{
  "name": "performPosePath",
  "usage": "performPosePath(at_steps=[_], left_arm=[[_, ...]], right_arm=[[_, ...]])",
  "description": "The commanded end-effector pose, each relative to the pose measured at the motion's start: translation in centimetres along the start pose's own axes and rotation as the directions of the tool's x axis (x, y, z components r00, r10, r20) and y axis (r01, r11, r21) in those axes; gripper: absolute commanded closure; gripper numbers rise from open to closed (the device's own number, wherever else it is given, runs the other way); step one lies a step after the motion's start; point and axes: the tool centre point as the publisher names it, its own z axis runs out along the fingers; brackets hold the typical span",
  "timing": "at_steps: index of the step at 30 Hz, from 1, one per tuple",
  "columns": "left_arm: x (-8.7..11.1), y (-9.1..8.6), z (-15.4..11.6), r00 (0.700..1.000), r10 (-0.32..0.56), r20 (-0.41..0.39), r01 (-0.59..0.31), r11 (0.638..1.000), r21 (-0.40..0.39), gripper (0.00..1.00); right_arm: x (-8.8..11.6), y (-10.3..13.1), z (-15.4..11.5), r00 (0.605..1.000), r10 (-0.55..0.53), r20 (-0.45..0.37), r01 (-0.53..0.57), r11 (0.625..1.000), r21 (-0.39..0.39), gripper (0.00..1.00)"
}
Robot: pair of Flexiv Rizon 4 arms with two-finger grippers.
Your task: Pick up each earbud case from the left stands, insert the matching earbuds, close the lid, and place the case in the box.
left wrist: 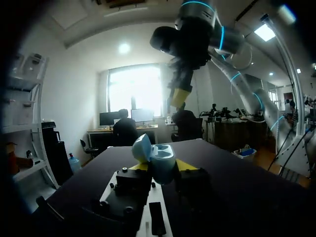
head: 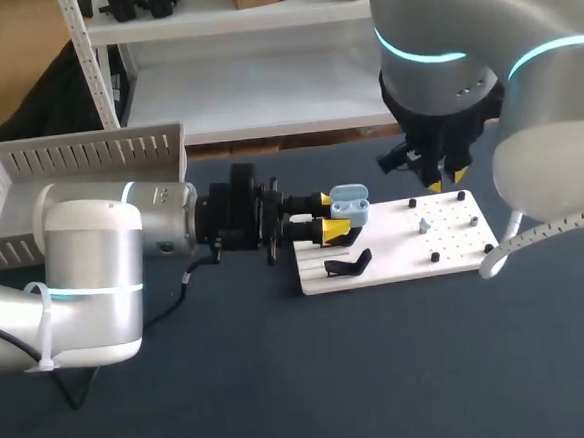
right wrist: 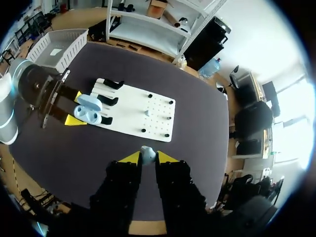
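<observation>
Above white board's [head: 395,262] left end on worktop [head: 383,373], left hand [head: 328,216] pinches open blue case [head: 349,207]; right hand [right wrist: 147,158] higher, pinching earbud [right wrist: 147,152].

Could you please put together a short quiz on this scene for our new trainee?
1. True or false: the earbud case held in the left gripper has its lid shut.
2. Multiple choice: what is between the fingers of the right gripper? A. an earbud B. a pen C. nothing
3. Fill in: the slatted white box stands on the ___ arm's side.

Key:
1. False, the lid is up.
2. A.
3. Left.
</observation>
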Motion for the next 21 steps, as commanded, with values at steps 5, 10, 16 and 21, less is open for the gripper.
performPosePath(at_steps=[5,10,16,21], left_arm=[[0.1,0.1,0.0,1.0,0.002,0.003,-0.002,1.0,0.0,1.0],[0.1,0.1,0.0,1.0,0.002,0.003,-0.002,1.0,0.0,1.0],[0.1,0.1,0.0,1.0,0.002,0.003,-0.002,1.0,0.0,1.0],[0.1,0.1,0.0,1.0,0.002,0.003,-0.002,1.0,0.0,1.0]], right_arm=[[-0.6,1.9,-0.2,0.876,0.453,-0.168,-0.462,0.886,-0.022,1.0],[-0.5,3.2,0.1,0.838,0.501,-0.217,-0.509,0.861,0.023,1.0],[-1.2,4.0,-0.1,0.85,0.489,-0.197,-0.504,0.863,-0.028,1.0],[-1.2,4.0,-0.1,0.85,0.489,-0.197,-0.504,0.863,-0.028,1.0]])
